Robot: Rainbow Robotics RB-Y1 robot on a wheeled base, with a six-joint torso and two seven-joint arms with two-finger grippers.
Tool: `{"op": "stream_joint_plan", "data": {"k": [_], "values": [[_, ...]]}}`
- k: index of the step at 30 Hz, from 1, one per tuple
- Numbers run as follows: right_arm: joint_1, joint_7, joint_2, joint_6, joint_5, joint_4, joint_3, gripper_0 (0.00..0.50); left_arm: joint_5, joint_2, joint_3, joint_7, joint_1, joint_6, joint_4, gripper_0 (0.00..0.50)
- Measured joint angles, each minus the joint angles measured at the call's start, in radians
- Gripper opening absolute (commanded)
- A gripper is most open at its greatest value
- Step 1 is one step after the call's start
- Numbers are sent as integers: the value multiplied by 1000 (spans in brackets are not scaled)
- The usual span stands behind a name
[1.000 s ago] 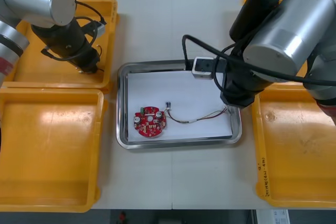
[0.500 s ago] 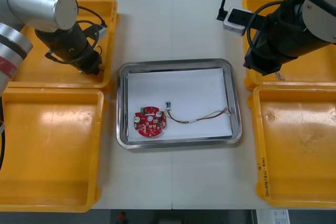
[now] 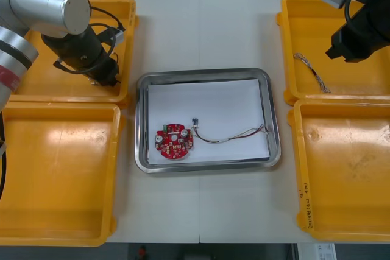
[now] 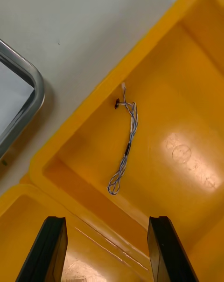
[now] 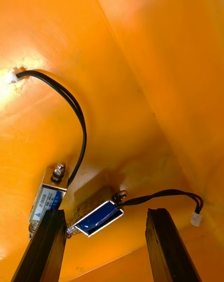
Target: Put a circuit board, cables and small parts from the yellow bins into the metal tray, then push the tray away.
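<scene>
The metal tray (image 3: 207, 77), white inside, holds a round red circuit board (image 3: 174, 140) and a red and yellow cable (image 3: 231, 136). My right gripper (image 3: 346, 53) hangs open over the far right yellow bin (image 3: 289, 41). A twisted blue and white cable (image 4: 126, 142) lies in that bin, beyond the open gripper (image 4: 105, 247) and apart from it. My left gripper (image 3: 108, 78) is down in the far left yellow bin (image 3: 125, 10). It stands open (image 5: 107, 242) around a small metal part (image 5: 99, 216) with a blue label and a black cable. A second such part (image 5: 46, 198) lies beside one finger.
The two near yellow bins (image 3: 58, 175) (image 3: 344, 168) flank the tray. A corner of the tray's rim (image 4: 32, 84) shows beyond the right bin's wall. Bare table lies ahead of and behind the tray.
My right arm has lifted off the tray's right end and swung back to the far right bin, leaving the red and yellow cable in the tray. The left arm has barely moved.
</scene>
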Motion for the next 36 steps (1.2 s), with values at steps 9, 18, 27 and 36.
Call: {"op": "stream_joint_plan", "data": {"k": [9,18,27,36], "values": [[-70,0,-9,0,57,272,-1,500,3,-2,0,0,0,-31,2,500],[-161,0,2,-134,134,482,-1,500,3,-2,0,0,0,-31,2,500],[-175,0,41,-272,145,612,-1,500,3,-2,0,0,0,-31,2,500],[-176,0,71,-339,149,715,2,500,3,-2,0,0,1,-37,2,500]]}}
